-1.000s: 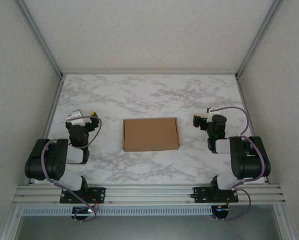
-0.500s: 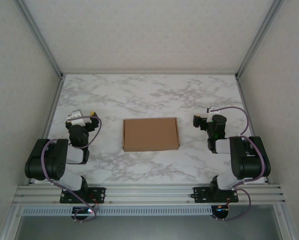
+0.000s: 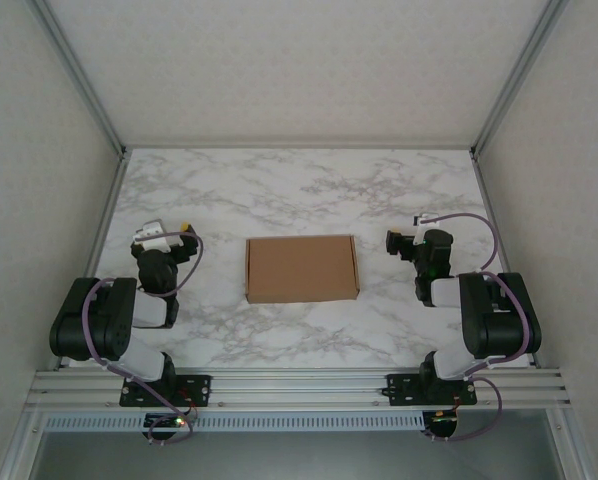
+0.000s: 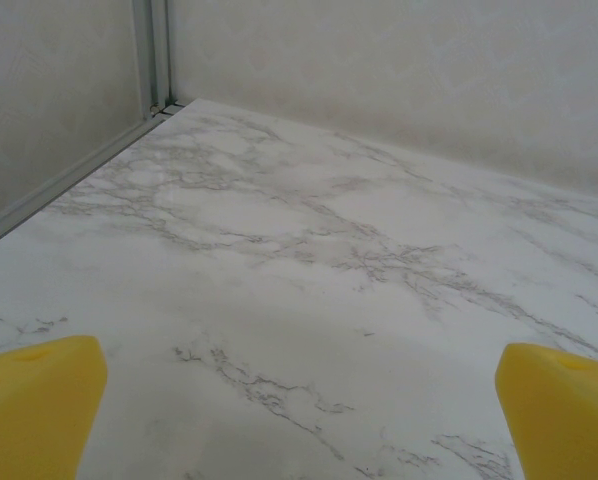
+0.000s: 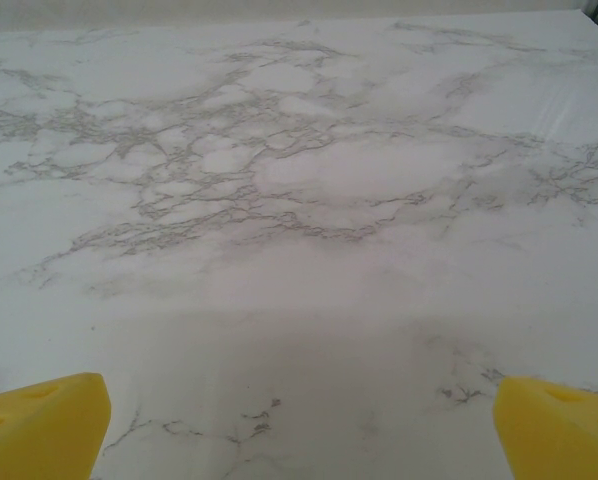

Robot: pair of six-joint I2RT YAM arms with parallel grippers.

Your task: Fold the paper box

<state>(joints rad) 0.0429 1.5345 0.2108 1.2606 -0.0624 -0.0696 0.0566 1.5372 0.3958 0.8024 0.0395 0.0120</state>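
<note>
The paper box [image 3: 301, 268] lies as a compact flat brown rectangle on the middle of the marble table [image 3: 299, 190]. My left gripper [image 3: 165, 240] hovers to the left of the box, well apart from it. In the left wrist view its yellow fingertips [image 4: 34, 400] stand wide apart, and the left gripper [image 4: 299, 420] is open over bare marble. My right gripper [image 3: 411, 240] sits to the right of the box, also apart from it. The right wrist view has the right gripper [image 5: 299, 425] open, its yellow fingertips [image 5: 559, 425] at the frame's lower corners with nothing between them.
White walls with metal corner posts [image 3: 79, 75] close in the table on three sides. A metal rail [image 3: 299, 385] runs along the near edge under both arm bases. The left wall and its frame strip [image 4: 149, 55] stand to the left of the left gripper.
</note>
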